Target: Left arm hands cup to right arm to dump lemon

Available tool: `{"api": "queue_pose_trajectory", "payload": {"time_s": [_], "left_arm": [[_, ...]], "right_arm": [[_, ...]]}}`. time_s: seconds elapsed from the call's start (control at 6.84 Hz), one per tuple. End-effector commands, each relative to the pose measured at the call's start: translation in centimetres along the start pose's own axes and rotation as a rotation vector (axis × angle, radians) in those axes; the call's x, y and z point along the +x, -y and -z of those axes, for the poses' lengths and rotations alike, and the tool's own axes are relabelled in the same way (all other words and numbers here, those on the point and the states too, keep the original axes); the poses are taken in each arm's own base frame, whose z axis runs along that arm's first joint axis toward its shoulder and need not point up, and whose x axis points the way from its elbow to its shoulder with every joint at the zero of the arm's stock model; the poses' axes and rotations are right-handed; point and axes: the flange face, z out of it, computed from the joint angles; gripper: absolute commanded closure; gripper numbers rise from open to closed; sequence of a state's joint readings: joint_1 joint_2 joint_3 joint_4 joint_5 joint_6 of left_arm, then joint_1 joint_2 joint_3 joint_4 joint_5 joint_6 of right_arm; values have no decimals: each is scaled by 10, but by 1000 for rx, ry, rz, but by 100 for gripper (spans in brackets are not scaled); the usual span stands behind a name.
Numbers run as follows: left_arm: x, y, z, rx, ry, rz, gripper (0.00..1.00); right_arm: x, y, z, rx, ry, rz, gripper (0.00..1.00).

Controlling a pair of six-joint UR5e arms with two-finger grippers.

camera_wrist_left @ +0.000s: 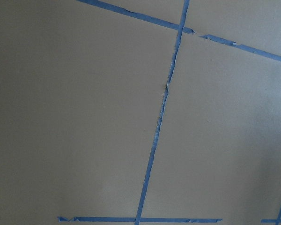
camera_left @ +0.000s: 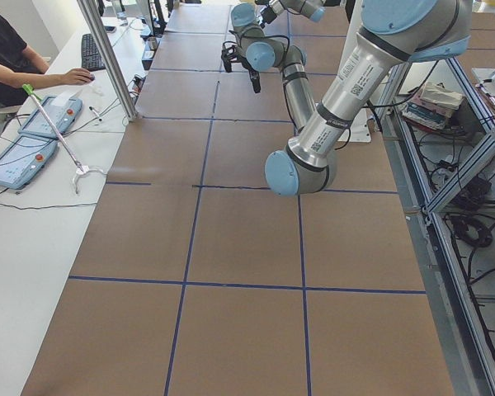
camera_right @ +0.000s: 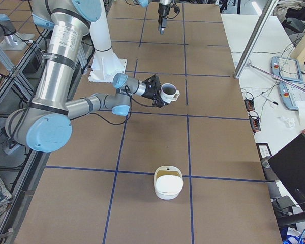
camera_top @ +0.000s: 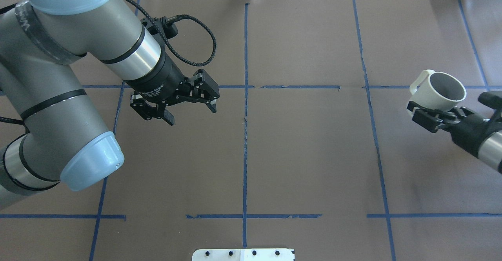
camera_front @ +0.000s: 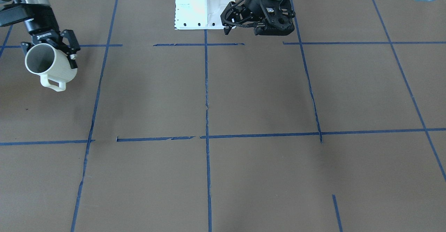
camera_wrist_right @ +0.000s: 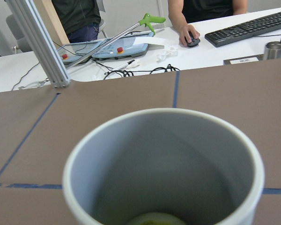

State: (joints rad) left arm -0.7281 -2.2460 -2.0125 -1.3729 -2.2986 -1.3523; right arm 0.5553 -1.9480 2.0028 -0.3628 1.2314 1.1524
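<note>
My right gripper (camera_front: 48, 52) is shut on the white-cream cup (camera_front: 48, 66) and holds it above the table at the robot's right side. The cup is tilted, with its mouth turned away from the robot and its handle (camera_front: 54, 84) on the low side. It also shows in the overhead view (camera_top: 437, 90) and the exterior right view (camera_right: 168, 93). In the right wrist view the yellow-green lemon (camera_wrist_right: 152, 218) lies inside the cup (camera_wrist_right: 164, 136). My left gripper (camera_top: 191, 112) is open and empty above the table's left half, far from the cup.
A white bowl (camera_right: 168, 187) stands on the table near its right end. The robot's white base plate (camera_front: 204, 5) is at the back middle. An aluminium post (camera_right: 251, 43) and the operators' desk (camera_right: 290, 76) line the far side.
</note>
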Motion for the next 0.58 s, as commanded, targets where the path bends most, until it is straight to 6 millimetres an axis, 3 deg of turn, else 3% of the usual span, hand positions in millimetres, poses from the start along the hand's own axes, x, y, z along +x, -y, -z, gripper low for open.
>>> {"api": "queue_pose_trajectory", "payload": {"time_s": [0.0, 0.15, 0.29, 0.44], "left_arm": [[0, 2, 0, 22, 4, 13, 0], [1, 0, -2, 19, 6, 13, 0], [1, -3, -6, 15, 8, 11, 0], [2, -3, -8, 23, 12, 8, 0]], "right_arm": [[118, 16, 21, -63, 4, -205, 96], [171, 29, 36, -88, 26, -336, 96], [202, 47, 57, -91, 20, -465, 95], [208, 54, 68, -71, 37, -656, 96]]}}
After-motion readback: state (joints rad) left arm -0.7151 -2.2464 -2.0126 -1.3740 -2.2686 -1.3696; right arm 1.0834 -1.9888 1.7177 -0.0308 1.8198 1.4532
